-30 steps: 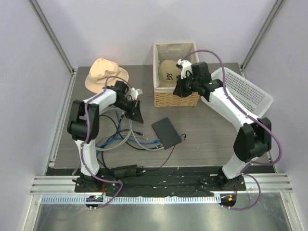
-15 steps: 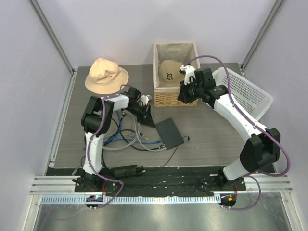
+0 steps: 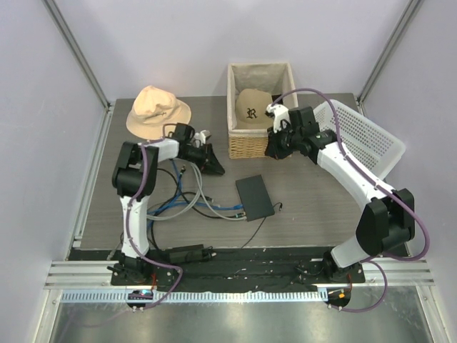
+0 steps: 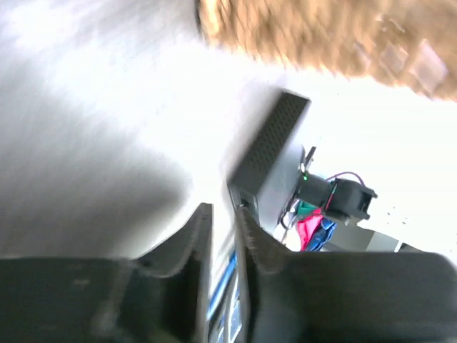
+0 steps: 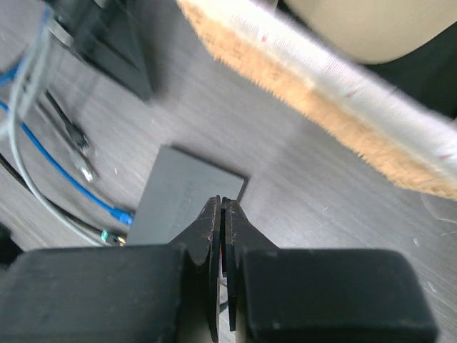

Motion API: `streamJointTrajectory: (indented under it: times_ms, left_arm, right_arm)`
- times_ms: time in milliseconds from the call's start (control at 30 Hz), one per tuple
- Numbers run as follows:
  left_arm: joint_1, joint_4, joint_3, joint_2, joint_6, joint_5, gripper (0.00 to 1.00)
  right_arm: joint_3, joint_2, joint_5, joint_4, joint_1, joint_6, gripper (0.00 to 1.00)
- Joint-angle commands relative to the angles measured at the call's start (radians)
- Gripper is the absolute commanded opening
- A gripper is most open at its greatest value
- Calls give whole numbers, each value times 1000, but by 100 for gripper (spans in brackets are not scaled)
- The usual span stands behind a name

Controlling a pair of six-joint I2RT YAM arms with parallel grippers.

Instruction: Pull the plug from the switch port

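The switch [image 3: 255, 197] is a flat dark box lying mid-table; it also shows in the left wrist view [image 4: 271, 153] and the right wrist view [image 5: 182, 196]. Blue and grey cables [image 3: 191, 204] run to its near-left edge, where a blue plug [image 5: 123, 214] sits against it. My left gripper [image 3: 216, 169] is left of the switch and apart from it. Its jaws [image 4: 223, 209] stand almost closed with a narrow gap, and I cannot tell if anything is pinched. My right gripper [image 3: 274, 150] hovers beyond the switch, shut and empty [image 5: 221, 201].
A wicker basket [image 3: 260, 146] holding a cap stands at the back, close to both grippers. A peach hat [image 3: 158, 111] lies back left. A white plastic basket [image 3: 364, 136] stands at the right. A black power adapter [image 3: 187, 252] lies at the near edge.
My left arm swung out toward the switch, then drew back toward the basket. The switch turned and shifted slightly right. My right gripper stayed close to the basket.
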Motion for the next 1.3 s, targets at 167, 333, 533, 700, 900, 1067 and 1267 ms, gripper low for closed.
streamJointTrajectory:
  times_ms: [167, 333, 533, 700, 900, 1067, 1267]
  left_arm:
    - [15, -189, -23, -239, 308, 126, 34]
    - [-25, -246, -90, -220, 398, 83, 35]
    - [-70, -154, -156, -210, 348, 55, 40]
    - [-86, -128, -155, -176, 351, 61, 53]
    - [-114, -122, -161, -130, 352, 57, 55]
    - [-143, -107, -175, -107, 355, 74, 54]
    - [-168, -134, -173, -76, 407, 84, 54]
  right_arm:
    - [-172, 7, 8, -82, 160, -294, 3]
    - [-212, 27, 18, -111, 242, -387, 1]
    - [-256, 51, 16, -77, 282, -350, 1]
    - [-276, 85, 30, -54, 282, -322, 1]
    - [-299, 116, 47, -40, 282, -298, 1]
    - [-318, 125, 41, -28, 282, -254, 1]
    - [-325, 145, 39, -14, 282, -226, 1]
